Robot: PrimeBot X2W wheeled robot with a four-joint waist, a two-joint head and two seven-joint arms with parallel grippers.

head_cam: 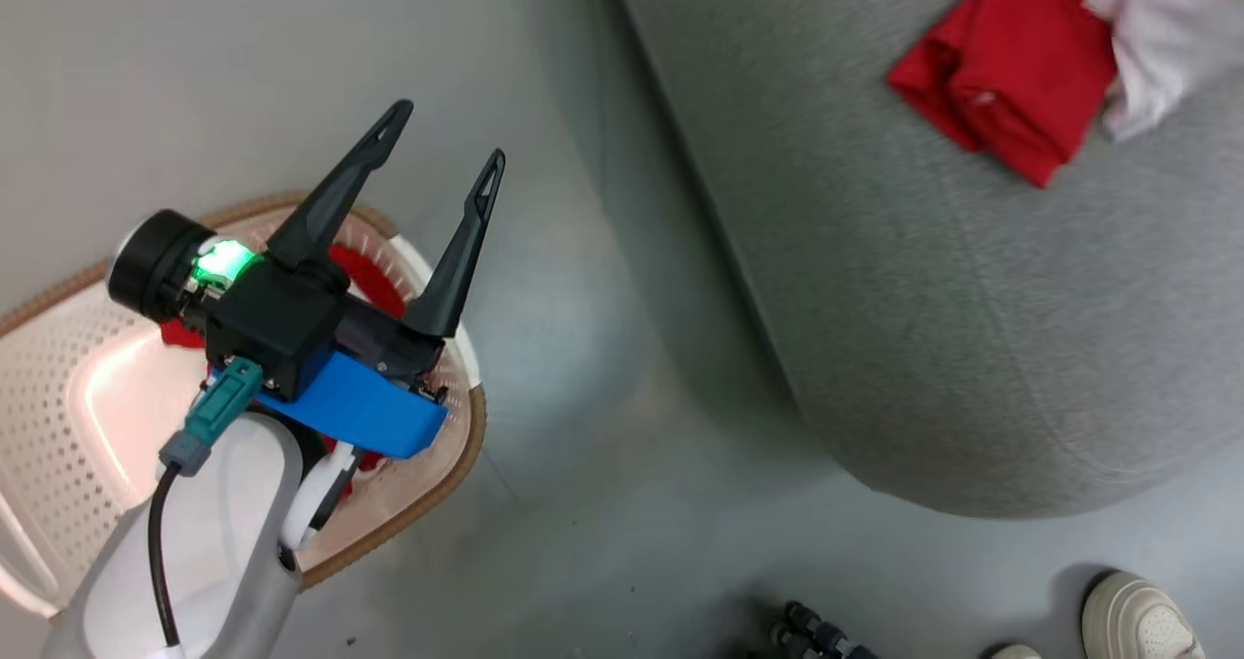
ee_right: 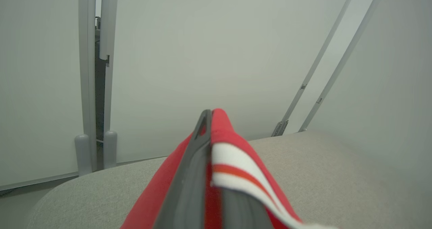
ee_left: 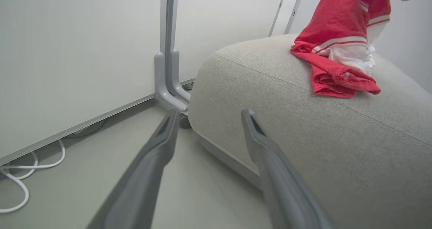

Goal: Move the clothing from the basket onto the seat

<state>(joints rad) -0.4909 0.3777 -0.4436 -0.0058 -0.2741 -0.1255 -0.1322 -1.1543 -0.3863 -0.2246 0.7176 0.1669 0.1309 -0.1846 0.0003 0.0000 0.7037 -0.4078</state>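
The cream basket (head_cam: 466, 445) stands on the floor at the lower left, with red clothing (head_cam: 364, 275) showing inside it under my left gripper (head_cam: 448, 134). That gripper hovers open over the basket's right end, its tips (ee_left: 210, 112) pointing toward a corner of the grey seat (ee_left: 303, 127). My right gripper (ee_right: 207, 114) is shut on a red garment with white stripes (ee_right: 233, 161) above the seat (ee_right: 337, 175). The garment (ee_left: 337, 26) hangs down and its lower part lies bunched on the cushion. It lies at the seat's far right (head_cam: 1011, 66).
Pale wall panels with grey posts (ee_left: 167, 70) stand behind the seat. A white cable (ee_left: 20, 175) loops on the floor by the wall. A person's white shoe (head_cam: 1137, 620) and a dark object (head_cam: 807, 630) sit near the bottom edge.
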